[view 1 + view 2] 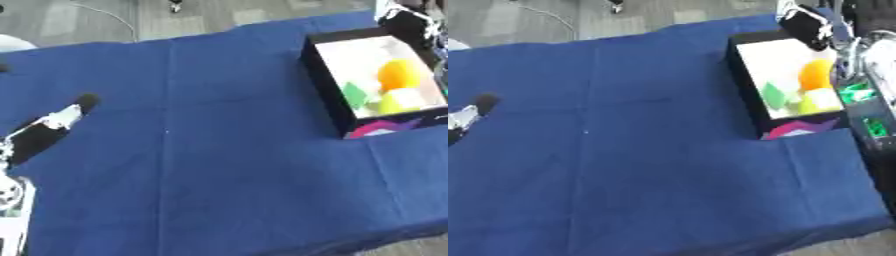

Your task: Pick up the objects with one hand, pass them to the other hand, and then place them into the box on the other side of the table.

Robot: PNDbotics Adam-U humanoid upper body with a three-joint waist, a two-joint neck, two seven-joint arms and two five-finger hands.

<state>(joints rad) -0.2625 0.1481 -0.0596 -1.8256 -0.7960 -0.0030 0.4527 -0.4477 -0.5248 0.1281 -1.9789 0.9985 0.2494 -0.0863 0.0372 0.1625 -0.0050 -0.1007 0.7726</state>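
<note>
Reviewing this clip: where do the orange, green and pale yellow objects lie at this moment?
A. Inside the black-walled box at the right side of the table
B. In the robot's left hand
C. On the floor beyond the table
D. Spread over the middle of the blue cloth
A: the orange object, green object and pale yellow object all sit inside the black-walled box.

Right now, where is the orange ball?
The orange ball lies inside the box at the table's right side, just beyond a yellow-green object.
</note>
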